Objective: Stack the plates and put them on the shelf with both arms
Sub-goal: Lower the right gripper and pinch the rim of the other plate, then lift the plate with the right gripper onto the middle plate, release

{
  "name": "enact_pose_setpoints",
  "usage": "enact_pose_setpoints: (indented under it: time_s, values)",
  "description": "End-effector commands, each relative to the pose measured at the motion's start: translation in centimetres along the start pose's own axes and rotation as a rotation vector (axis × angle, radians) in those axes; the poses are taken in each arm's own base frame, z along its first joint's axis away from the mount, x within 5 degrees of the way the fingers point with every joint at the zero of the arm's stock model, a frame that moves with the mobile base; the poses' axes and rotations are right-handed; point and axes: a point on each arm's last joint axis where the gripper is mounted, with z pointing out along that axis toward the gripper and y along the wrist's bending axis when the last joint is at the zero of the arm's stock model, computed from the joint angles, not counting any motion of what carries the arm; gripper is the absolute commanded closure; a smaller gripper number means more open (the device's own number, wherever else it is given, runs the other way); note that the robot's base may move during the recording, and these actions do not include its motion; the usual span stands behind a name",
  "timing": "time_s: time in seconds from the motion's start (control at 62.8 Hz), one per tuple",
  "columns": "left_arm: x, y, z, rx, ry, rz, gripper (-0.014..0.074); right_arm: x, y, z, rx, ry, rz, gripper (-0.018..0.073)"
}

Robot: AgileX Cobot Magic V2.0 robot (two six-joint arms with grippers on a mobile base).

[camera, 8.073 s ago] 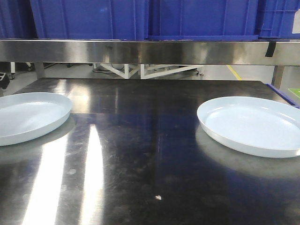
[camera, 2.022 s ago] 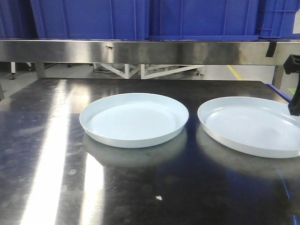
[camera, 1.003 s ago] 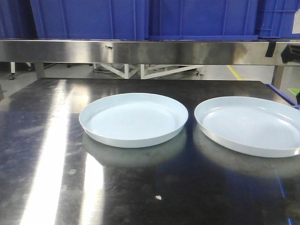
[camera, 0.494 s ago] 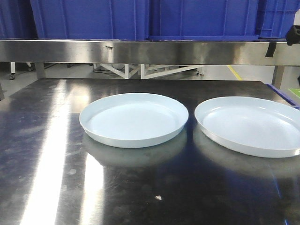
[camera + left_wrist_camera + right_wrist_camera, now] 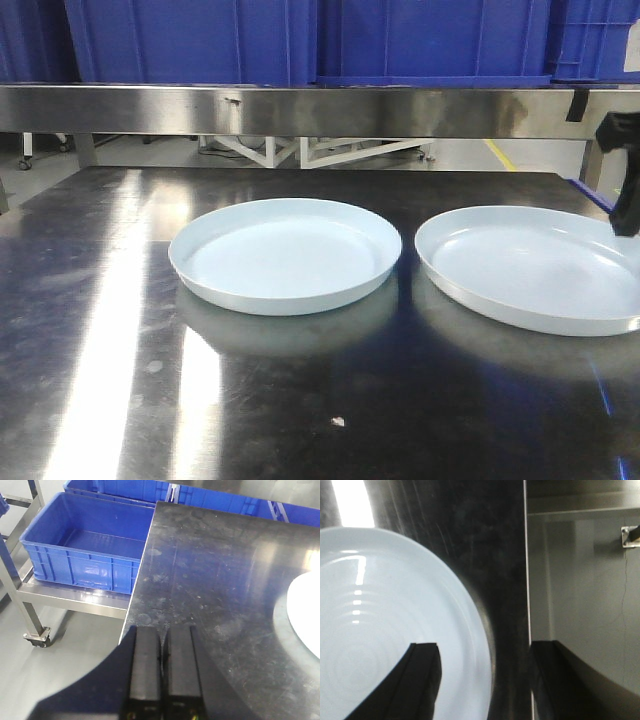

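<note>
Two pale bluish-white plates lie side by side on the steel table, one in the middle (image 5: 285, 255) and one on the right (image 5: 530, 265). My right gripper (image 5: 626, 200) hangs at the right plate's far right edge. In the right wrist view it (image 5: 485, 650) is open and straddles that plate's (image 5: 395, 630) rim, one finger (image 5: 422, 680) over the plate and the other (image 5: 555, 680) past the table's edge. My left gripper (image 5: 164, 630) is shut and empty above the table's left front corner; a sliver of the middle plate (image 5: 306, 612) shows at the right.
A stainless shelf (image 5: 300, 110) runs across the back above the table, with blue crates (image 5: 190, 40) standing on it. Left of the table, an open blue crate (image 5: 85, 545) sits on a low wheeled rack. The table's left edge (image 5: 140, 575) is close to my left gripper.
The left plate went from the far left to the table's middle. The right plate slid slightly left. My right gripper came down from the top right corner to that plate's right edge.
</note>
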Motion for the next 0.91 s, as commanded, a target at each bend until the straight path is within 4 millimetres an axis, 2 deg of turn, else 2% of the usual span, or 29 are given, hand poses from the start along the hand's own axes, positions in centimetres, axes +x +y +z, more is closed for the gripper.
enact_pose_setpoints:
  time_s: [0.0,0.207,0.287,0.318,0.382,0.462,0.525,0.717,0.892]
  values:
    - [-1.6,-0.3,-0.4,0.024,-0.103,-0.01,0.0505,-1.2,0.3,-0.8,-0.008,-0.064,-0.02,0.0061]
    - [-1.6,-0.3,-0.4,0.024,-0.103,-0.01,0.0505,-0.9,0.2,0.1,-0.002,-0.028,-0.018,0.0062]
    - [-1.6,-0.3,-0.4,0.024,-0.103,-0.01,0.0505,-0.9,0.2,0.1,-0.002,-0.028,-0.018,0.0111]
    - [-1.6,-0.3,-0.4,0.024,-0.103,-0.01,0.0505,-0.9,0.2,0.1,-0.002,-0.028,-0.018,0.0151]
    - [-1.6,-0.3,-0.4,0.024,-0.103,-0.01,0.0505,-0.9,0.2,0.1,-0.002,-0.028,-0.018,0.0294]
    - [-1.6,-0.3,-0.4,0.024,-0.103,-0.01,0.0505,-0.9,0.2,0.1,-0.001,-0.027,-0.019,0.0523]
    - [-1.6,-0.3,-0.4,0.024,-0.103,-0.01,0.0505,-0.9,0.2,0.1,-0.001,-0.027,-0.02,0.0488]
    - [-1.6,-0.3,-0.4,0.024,-0.103,-0.01,0.0505,-1.2,0.3,-0.6,-0.006,-0.058,-0.023,0.051]
    - [-1.6,-0.3,-0.4,0.024,-0.103,-0.01,0.0505,-2.7,0.8,-3.5,-0.028,-0.171,-0.031,0.051]
